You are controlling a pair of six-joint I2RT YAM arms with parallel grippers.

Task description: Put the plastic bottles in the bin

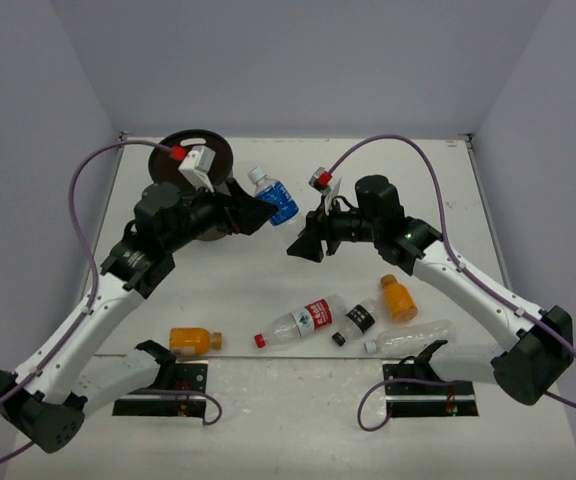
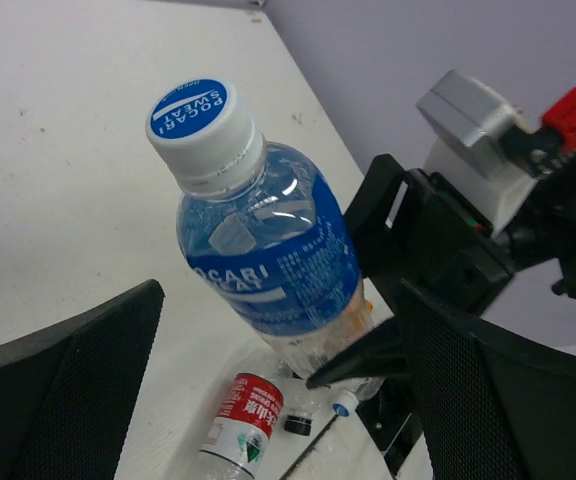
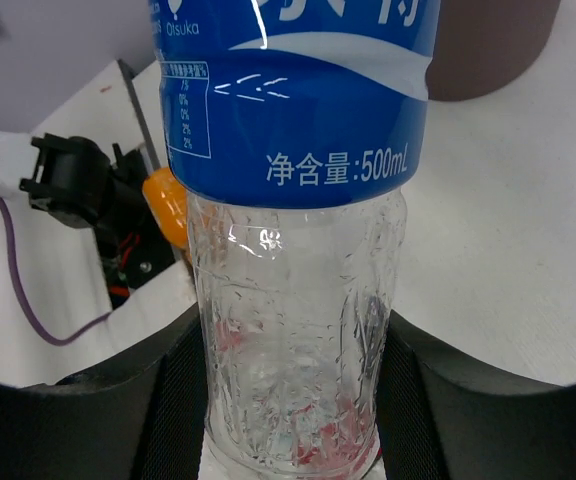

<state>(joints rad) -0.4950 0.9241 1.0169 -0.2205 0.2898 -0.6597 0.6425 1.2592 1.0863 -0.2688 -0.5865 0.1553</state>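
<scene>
The blue-labelled bottle with a white cap is held in the air to the right of the bin, a dark brown bucket at the back left. My right gripper is shut on the bottle's clear lower end. My left gripper is open, its fingers wide on either side of the same bottle without touching it. On the table lie an orange bottle, a red-labelled clear bottle, a black-labelled bottle, a second orange bottle and a plain clear bottle.
The bin's brown side shows in the right wrist view. The left wrist camera mount partly hides the bin from above. The two arm bases with black plates stand at the near edge. Purple cables loop over both arms. Walls close the table on three sides.
</scene>
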